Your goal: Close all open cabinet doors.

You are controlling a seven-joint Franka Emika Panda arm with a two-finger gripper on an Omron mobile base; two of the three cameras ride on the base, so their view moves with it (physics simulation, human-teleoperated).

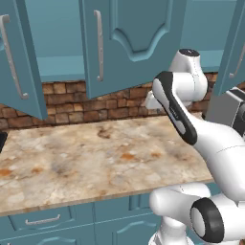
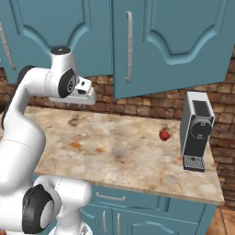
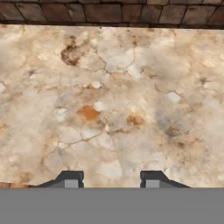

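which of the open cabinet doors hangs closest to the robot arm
The middle cabinet door, swung out just left of the arm; the other two hang at the picture's edges.

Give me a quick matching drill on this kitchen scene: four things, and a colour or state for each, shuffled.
Things:
1. cabinet doors
2. coffee machine
3. small round fruit
4. gripper

States:
A. red, lying on the countertop
B. teal, swung out from the wall
C. open, pointing down at the counter
D. grey, upright at the counter's right end

Pairs: 1-B, 2-D, 3-A, 4-C
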